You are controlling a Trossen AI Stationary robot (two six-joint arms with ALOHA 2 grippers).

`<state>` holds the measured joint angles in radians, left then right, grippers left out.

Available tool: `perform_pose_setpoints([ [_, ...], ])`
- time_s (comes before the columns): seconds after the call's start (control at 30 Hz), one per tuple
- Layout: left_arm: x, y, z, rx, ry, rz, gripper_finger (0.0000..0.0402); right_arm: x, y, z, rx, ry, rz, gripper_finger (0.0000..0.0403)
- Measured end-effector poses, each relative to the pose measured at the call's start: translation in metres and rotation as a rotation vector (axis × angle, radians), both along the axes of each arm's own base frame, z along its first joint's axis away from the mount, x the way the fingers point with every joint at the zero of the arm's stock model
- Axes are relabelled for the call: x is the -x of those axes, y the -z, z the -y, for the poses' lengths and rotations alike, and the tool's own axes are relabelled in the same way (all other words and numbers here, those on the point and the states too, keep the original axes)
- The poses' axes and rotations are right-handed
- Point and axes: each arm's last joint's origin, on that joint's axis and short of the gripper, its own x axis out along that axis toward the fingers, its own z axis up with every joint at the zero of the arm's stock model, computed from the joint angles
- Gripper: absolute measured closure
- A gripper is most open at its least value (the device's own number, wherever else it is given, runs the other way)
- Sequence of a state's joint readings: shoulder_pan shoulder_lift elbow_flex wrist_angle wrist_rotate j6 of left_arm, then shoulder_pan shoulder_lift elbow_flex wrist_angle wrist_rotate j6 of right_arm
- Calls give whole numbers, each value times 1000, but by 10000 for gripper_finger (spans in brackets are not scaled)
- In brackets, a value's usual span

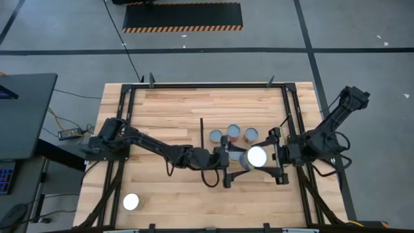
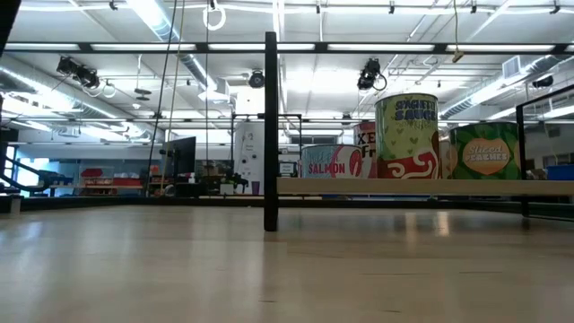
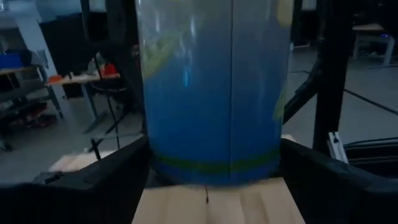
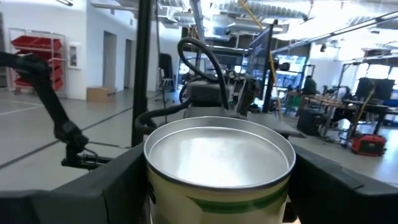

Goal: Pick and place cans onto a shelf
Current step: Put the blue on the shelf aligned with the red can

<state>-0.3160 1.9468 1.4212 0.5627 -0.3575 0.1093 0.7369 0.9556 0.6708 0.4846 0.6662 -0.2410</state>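
Note:
A can with a glaring white top (image 1: 257,156) stands upright between my two grippers at the table's middle. My left gripper (image 1: 239,160) comes at it from the left and my right gripper (image 1: 272,157) from the right, both shut on it. Its side is blue in the left wrist view (image 3: 214,93). In the right wrist view it has a silvery top (image 4: 219,155). Three cans (image 1: 233,133) stand just beyond it. The shelf (image 2: 502,187) has a dark upright strip (image 1: 202,133) and carries labelled cans (image 2: 406,135). One more can (image 1: 131,202) stands at the near left. My left gripper has the can's lower side wall (image 3: 155,158) between its two fingers (image 3: 112,180), which come level from the table's left. The can is upright, with pale wood just under its base; whether it rests there I cannot tell. My right gripper has the can's side wall below the top rim (image 4: 152,186) between its two fingers (image 4: 118,186), which come level from the table's right. The can stands upright with its top level. Its base is outside the view.
A black frame (image 1: 288,103) runs around the planked tabletop. My left arm (image 4: 211,93) stands right behind the can as seen from the right wrist. The table's near middle and far left are bare wood.

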Motion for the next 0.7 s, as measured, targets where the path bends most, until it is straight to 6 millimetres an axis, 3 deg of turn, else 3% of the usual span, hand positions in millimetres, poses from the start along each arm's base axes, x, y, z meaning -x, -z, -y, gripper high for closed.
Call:
perform_pose_setpoints([
  [0.27, 0, -3, -4, 7, -27, 23, 55, -6, -1, 7, -11, 46, 15, 78],
  [0.47, -4, -3, -13, 42, 12, 29, 87, -9, -2, 12, -25, 83, 23, 78],
  [0.6, -4, -4, -13, 48, 17, 34, 87, -10, -2, 13, -27, 89, 25, 78],
  [0.7, -4, -4, -13, 50, 19, 36, 58, -11, -2, 14, -25, 89, 26, 78],
])
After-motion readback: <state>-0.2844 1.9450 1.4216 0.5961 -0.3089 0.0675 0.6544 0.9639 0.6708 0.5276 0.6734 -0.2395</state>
